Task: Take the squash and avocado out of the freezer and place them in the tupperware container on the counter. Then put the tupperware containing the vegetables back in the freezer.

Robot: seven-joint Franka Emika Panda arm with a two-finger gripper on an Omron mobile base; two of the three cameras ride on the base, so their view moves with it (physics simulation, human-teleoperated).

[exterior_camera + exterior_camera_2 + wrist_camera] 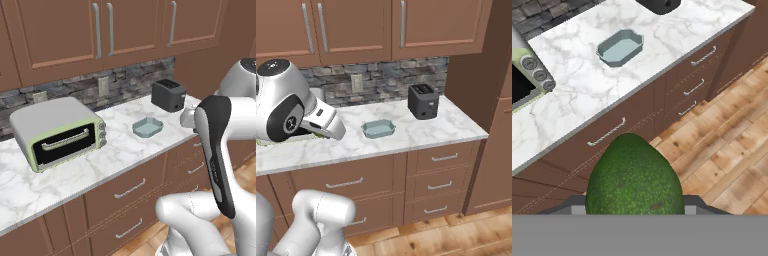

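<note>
The counter of white marble crosses the middle of the left base view, with a toaster oven at centre left and a black toaster at upper right. The tupperware container lies empty between them. In the hand view's bottom centre, the gripper clasps the avocado.

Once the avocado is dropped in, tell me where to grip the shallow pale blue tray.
Probably pinch one long flared rim wall of the pale blue-grey rectangular tray from above: it lies flat and open-topped on the white marble counter, with clear space around it.
</note>
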